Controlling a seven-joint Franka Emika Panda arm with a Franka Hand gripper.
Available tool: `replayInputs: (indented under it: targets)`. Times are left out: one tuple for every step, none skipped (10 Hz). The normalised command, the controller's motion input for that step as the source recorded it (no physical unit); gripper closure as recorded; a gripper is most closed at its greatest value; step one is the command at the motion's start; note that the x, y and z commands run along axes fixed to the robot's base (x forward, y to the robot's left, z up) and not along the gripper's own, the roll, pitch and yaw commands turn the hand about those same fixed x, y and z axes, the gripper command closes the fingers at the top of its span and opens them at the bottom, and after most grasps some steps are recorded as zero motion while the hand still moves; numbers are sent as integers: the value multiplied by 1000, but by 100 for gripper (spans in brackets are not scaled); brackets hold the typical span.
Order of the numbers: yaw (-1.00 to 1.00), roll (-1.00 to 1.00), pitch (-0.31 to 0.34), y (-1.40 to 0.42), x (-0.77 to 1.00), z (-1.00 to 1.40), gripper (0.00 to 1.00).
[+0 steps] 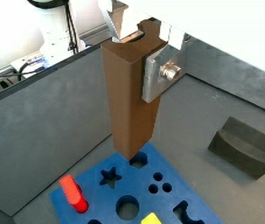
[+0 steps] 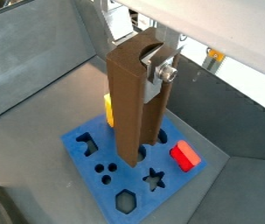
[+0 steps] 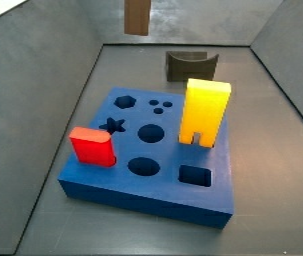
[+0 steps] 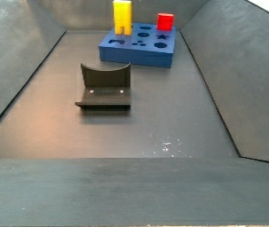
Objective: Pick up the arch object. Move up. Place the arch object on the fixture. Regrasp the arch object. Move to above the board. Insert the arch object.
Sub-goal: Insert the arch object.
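Note:
The arch object (image 1: 132, 96) is a long brown block with a curved cut-out at its upper end. My gripper (image 1: 141, 51) is shut on that end, one silver finger (image 1: 160, 72) flat against its side. Both wrist views show the block (image 2: 135, 105) hanging upright in the gripper (image 2: 141, 59) over the blue board (image 1: 158, 162) (image 2: 132, 182), its lower end apart from the surface. A side view shows only the block's lower end (image 3: 138, 15) high above the board (image 3: 100, 180). The dark fixture (image 3: 191, 65) (image 4: 105, 86) (image 1: 242, 146) stands empty beside the board (image 4: 139, 51).
A tall yellow block (image 3: 205, 112) (image 4: 122, 16) (image 2: 108, 109) and a red block (image 3: 92, 146) (image 4: 165, 20) (image 2: 184, 155) (image 1: 73, 192) stand in the board. Sloping grey walls enclose the floor.

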Motion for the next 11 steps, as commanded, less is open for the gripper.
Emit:
replayInputs:
  targets:
    - [-283, 0, 0, -200, 351, -3, 100]
    - [-423, 0, 0, -229, 566, -26, 100]
    - [-417, 0, 0, -237, 609, -74, 100]
    - [-486, 0, 0, -189, 554, -137, 100]
    - [-546, 0, 0, -129, 514, -240, 100]
    - [-711, 34, 0, 0, 397, -389, 100]
    - [-809, 36, 0, 143, 366, -443, 100]
    - [-760, 20, 0, 183, 434, -434, 100]
    - [-746, 16, 0, 200, 454, -437, 100]
    - [-863, 0, 0, 146, 294, -474, 100]
    - [-1000, 0, 0, 0, 0, -549, 100]
